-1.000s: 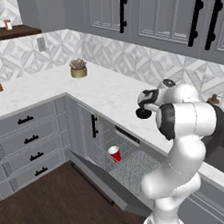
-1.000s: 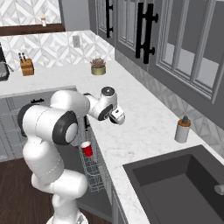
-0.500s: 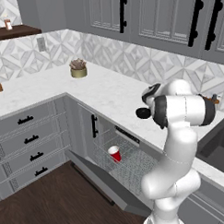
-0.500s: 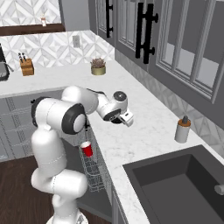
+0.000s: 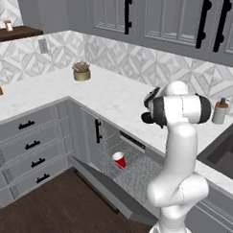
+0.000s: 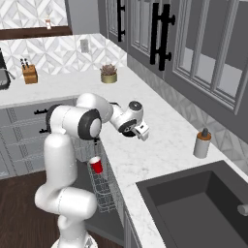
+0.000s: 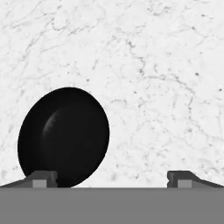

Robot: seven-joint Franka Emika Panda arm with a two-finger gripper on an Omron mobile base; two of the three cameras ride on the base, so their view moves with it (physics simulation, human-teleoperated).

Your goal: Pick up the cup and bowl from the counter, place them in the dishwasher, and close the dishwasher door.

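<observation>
I am finding no readable text, labels, brands, numbers or signs in any view.

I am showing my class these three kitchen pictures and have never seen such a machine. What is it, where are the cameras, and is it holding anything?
It is a white robot arm with a two-finger gripper, rendered in a simulated kitchen. Two pictures come from cameras behind it, left and right; the third looks down from its hand. Below its open, empty fingers lies a low round black bowl on the white marble-look counter. A small red party cup already stands in the open dishwasher's grey wire rack, above the dropped grey door.
</observation>
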